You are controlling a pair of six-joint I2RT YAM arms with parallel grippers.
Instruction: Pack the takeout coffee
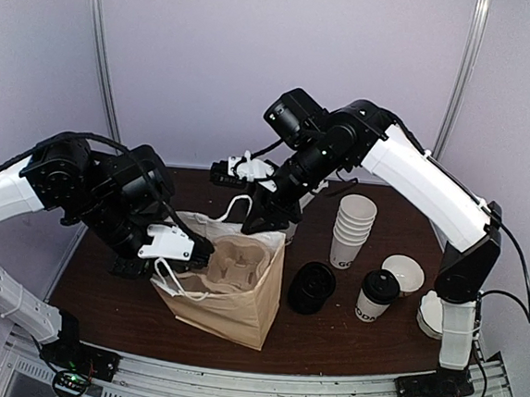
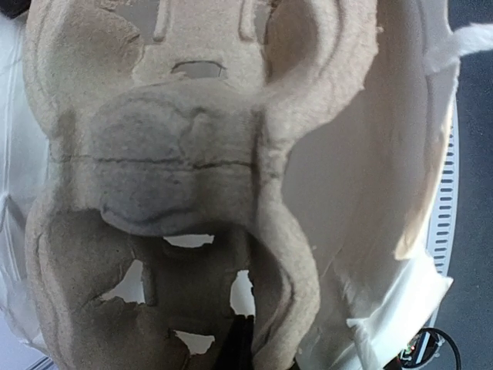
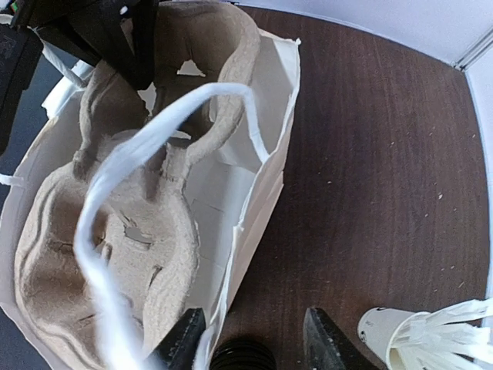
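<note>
The takeout coffee (image 1: pixel 376 297), a white printed cup with a black lid, stands on the table right of the paper bag (image 1: pixel 228 302), and neither gripper is near it. A moulded pulp cup carrier (image 1: pixel 238 259) sits tilted in the bag's mouth. My left gripper (image 1: pixel 197 248) is shut on the carrier's left edge. In the left wrist view the carrier (image 2: pixel 185 154) fills the frame, with a dark fingertip (image 2: pixel 240 345) low down. My right gripper (image 3: pixel 254 343) is open at the bag's far rim (image 3: pixel 254 200), which lies beside its left finger.
A stack of lidless white cups (image 1: pixel 352 228) and a stack of black lids (image 1: pixel 311 288) stand right of the bag. A cup with white sticks (image 3: pixel 431 339) is by my right finger. The bag's white handle (image 3: pixel 154 131) loops over the carrier. A white cup (image 1: pixel 404 272) lies behind the coffee.
</note>
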